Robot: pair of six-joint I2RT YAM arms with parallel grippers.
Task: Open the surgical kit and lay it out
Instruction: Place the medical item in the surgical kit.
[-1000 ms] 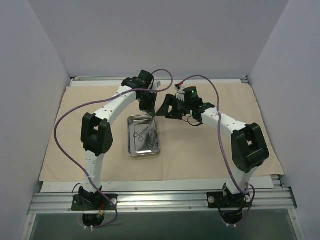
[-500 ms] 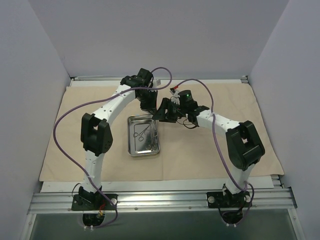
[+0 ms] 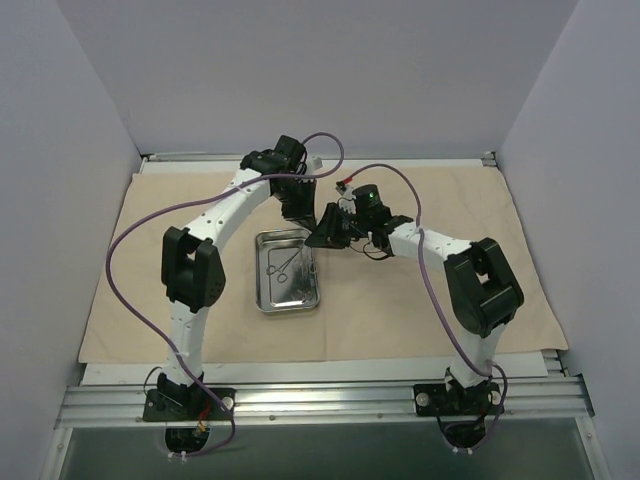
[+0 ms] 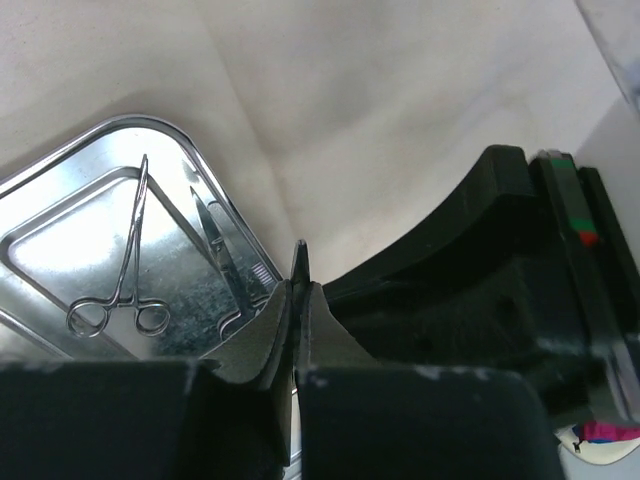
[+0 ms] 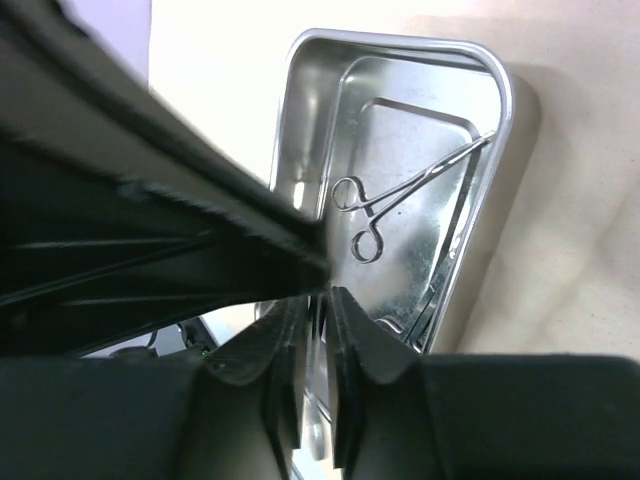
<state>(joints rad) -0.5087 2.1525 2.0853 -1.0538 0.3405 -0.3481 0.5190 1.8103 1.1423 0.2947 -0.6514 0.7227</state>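
Note:
The beige cloth wrap (image 3: 420, 300) lies spread flat over the table. On it stands the steel tray (image 3: 262, 300), with ring-handled forceps (image 4: 125, 270) and a second thin instrument (image 4: 215, 240) inside. Just beyond the tray's far right corner my left gripper (image 3: 300, 220) hangs shut on a thin metal instrument (image 4: 299, 258), whose tip pokes out past the pads. My right gripper (image 3: 318, 235) is pressed up against it from the right, jaws nearly together around a thin metal sliver (image 5: 317, 322). The rest of that instrument is hidden by the fingers.
Grey walls enclose the table on three sides. A metal rail (image 3: 320, 400) carrying both arm bases runs along the near edge. Purple cables (image 3: 130, 290) loop off both arms above the cloth.
My right gripper has moved left until it meets the left gripper, and its jaws have closed from wide open. The left arm has held still.

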